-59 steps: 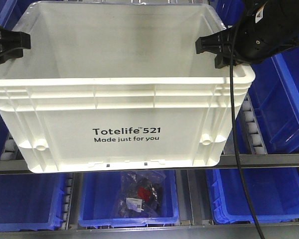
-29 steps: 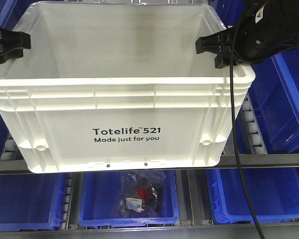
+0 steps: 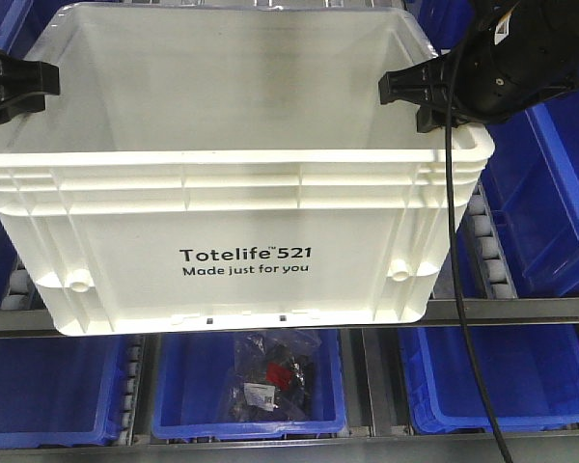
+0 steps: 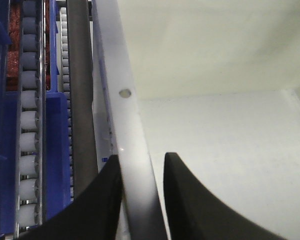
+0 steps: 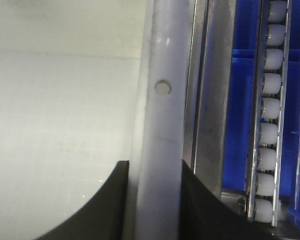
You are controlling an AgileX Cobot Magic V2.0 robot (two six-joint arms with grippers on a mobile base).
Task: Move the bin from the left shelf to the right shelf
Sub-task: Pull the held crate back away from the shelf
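You have the large white rectangular plastic bin (image 3: 241,193) held up in front of the grey metal shelf rail (image 3: 521,311), with the left claw (image 4: 142,157) clamped on its left rim and the right claw (image 5: 152,165) on its right.

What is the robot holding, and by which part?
The bin. The left end effector pinches its left rim and the right end effector its right rim, a finger on each side of the wall.
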